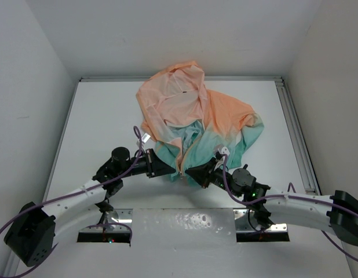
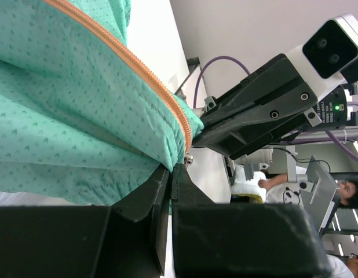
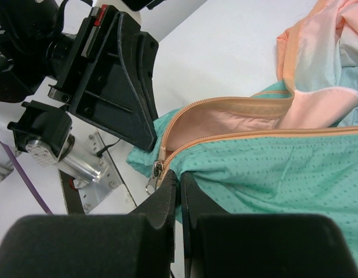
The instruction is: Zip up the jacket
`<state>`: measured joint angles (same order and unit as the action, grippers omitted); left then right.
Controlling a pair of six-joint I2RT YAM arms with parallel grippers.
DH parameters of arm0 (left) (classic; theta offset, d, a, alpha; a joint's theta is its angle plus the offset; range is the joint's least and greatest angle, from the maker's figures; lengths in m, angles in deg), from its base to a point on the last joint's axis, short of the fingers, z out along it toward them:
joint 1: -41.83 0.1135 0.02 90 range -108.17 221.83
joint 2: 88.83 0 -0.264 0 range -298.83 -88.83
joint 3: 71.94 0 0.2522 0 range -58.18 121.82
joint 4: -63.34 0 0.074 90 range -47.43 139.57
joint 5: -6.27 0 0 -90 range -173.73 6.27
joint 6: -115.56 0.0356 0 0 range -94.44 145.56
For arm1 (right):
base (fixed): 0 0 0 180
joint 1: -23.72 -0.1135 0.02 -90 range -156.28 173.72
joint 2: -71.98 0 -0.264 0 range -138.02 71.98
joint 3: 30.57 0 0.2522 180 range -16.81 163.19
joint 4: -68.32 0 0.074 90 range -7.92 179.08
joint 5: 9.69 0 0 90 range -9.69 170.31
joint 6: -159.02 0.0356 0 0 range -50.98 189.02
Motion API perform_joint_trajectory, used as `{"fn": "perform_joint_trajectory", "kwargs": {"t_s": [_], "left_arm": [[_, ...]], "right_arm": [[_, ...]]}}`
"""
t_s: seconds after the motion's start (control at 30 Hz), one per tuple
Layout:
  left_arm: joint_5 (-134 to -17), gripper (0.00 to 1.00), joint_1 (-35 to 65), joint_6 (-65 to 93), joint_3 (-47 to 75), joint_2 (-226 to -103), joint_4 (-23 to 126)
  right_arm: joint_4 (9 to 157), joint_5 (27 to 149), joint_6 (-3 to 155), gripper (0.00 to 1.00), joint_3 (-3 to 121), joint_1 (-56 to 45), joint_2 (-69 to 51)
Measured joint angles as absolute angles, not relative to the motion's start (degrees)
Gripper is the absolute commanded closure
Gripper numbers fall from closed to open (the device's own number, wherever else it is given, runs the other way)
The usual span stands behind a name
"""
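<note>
The jacket (image 1: 190, 119) lies on the white table, peach-orange hood at the back, teal-green hem toward me. Its orange-trimmed zipper (image 3: 237, 136) is open above the hem, and the metal slider (image 3: 156, 171) sits at the bottom end. My left gripper (image 1: 167, 169) is shut on the teal hem at the left of the zipper (image 2: 127, 61). My right gripper (image 1: 193, 172) is shut on the teal hem (image 3: 271, 174) right beside the slider. The two grippers almost touch at the hem's bottom.
A metal rail (image 1: 295, 127) runs along the table's right edge. Grey walls close in the back and both sides. A spotted whitish panel (image 1: 185, 223) lies between the arm bases at the near edge.
</note>
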<state>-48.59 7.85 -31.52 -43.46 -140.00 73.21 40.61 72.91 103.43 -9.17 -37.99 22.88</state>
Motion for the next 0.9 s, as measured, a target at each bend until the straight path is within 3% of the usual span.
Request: {"fn": "perform_joint_trajectory", "kwargs": {"t_s": [0.9], "left_arm": [[-49.2, 1.00, 7.8, -31.3, -43.5, -138.9, 72.1]], "right_arm": [[40.7, 72.8, 103.1, 1.00, -9.2, -38.0, 23.3]]}}
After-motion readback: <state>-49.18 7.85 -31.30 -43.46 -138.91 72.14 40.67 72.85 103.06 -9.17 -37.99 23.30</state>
